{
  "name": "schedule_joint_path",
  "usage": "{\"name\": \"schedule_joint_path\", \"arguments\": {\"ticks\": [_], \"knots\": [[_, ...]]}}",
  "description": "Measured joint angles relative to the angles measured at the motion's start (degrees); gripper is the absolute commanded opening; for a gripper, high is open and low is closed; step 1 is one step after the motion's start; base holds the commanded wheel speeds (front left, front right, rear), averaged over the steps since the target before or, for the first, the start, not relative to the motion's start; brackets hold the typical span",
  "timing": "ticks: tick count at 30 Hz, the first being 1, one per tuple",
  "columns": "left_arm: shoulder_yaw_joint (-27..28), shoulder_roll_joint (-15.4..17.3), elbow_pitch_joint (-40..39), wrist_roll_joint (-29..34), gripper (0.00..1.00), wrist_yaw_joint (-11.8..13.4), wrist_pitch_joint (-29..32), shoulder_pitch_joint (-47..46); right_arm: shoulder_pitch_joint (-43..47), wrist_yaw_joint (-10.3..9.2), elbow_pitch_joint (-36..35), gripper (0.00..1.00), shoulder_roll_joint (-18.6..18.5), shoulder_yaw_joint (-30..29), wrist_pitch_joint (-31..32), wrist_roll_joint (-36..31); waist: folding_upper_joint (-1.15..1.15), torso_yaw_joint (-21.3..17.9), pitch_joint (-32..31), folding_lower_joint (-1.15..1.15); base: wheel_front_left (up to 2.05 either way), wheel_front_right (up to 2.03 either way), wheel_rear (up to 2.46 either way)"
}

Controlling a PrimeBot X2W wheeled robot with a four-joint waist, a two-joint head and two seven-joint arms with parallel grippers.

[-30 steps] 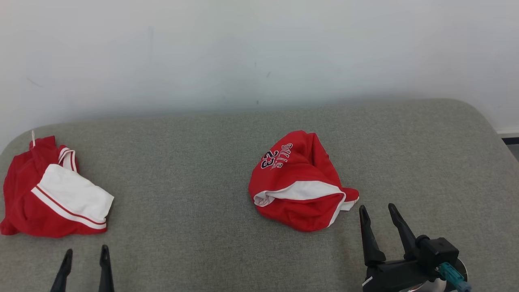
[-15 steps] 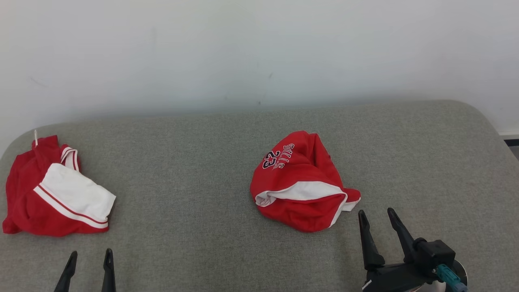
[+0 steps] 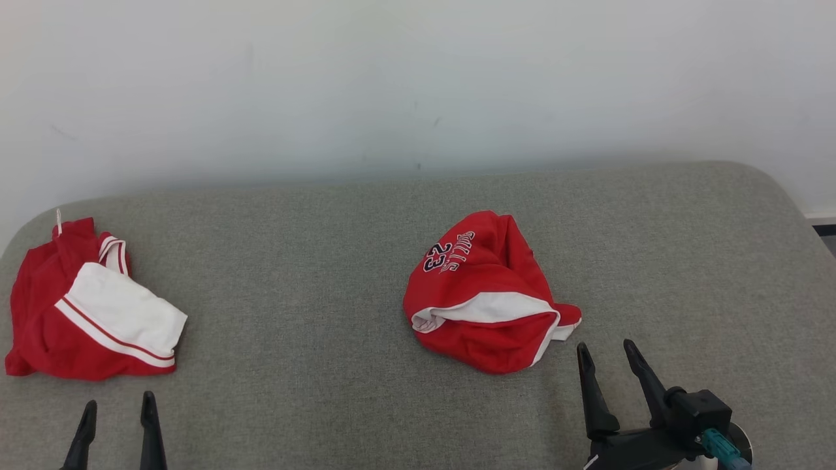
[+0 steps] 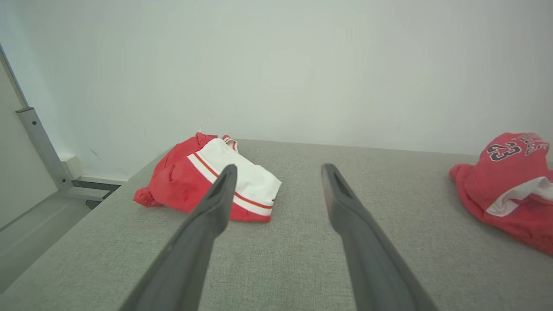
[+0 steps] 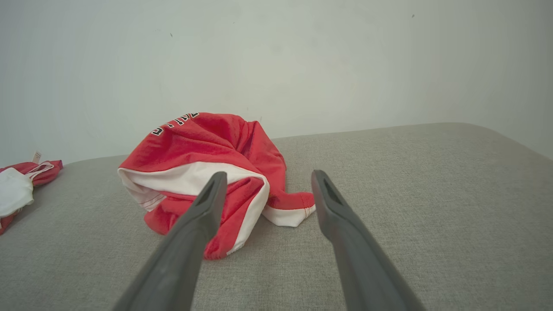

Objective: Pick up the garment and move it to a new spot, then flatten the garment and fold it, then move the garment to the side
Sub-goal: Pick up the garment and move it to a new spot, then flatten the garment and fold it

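Head view: the garment [image 3: 486, 297] is lying crumpled on the cushion [image 3: 313, 261], just ahead-left of the nearer right gripper [image 3: 606, 347]; that and the left gripper [image 3: 117, 401] are gaping empty. Left wrist: garment [image 4: 505, 185] lying far right. Right wrist: garment [image 5: 207, 142] lying close ahead.

Both the left gripper [image 3: 119, 399] and right gripper [image 3: 605, 344] have long tapered dark fingers [image 5: 354, 246]. The right one's got a chunky black block [image 3: 702, 411], with a teal connector [image 3: 718, 449] just beside it.
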Motion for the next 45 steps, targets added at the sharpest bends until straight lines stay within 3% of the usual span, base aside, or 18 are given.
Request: {"name": "schedule_joint_path", "arguments": {"ticks": [12, 20, 32, 45], "knots": [[1.21, 0.29, -0.79, 0.1, 1.0, 0.51, -0.04, 0.94, 0.17, 0.0, 0.33, 1.0, 0.0, -0.45, 0.0, 0.0, 0.0, -0.15, -0.34, 0.0, 0.0, 0.0, 0.0], [0.4, 0.76, -0.05, 0.11, 1.0, -0.54, -0.04, 1.03, 0.18, 0.0, 0.94, 1.0, 0.0, -0.41, 0.0, 0.01, 0.0, -0.17, -0.23, 0.0, 0.0, 0.0, 0.0], [2.09, -1.55, -2.3, 5.83, 1.0, -4.12, -0.05, 1.06, 0.47, 0.0, 0.99, 1.0, 0.0, -0.41, 0.0, 0.07, 0.0, -0.1, 0.01, 0.0, 0.0, 0.0, 0.0], [2.3, -2.74, 0.14, 6.59, 1.0, -7.02, -0.05, 1.18, 0.69, 0.0, 1.08, 1.0, 0.0, -0.41, 0.0, 0.05, 0.0, 0.06, -0.07, 0.0, 0.0, 0.0, 0.0]]}}
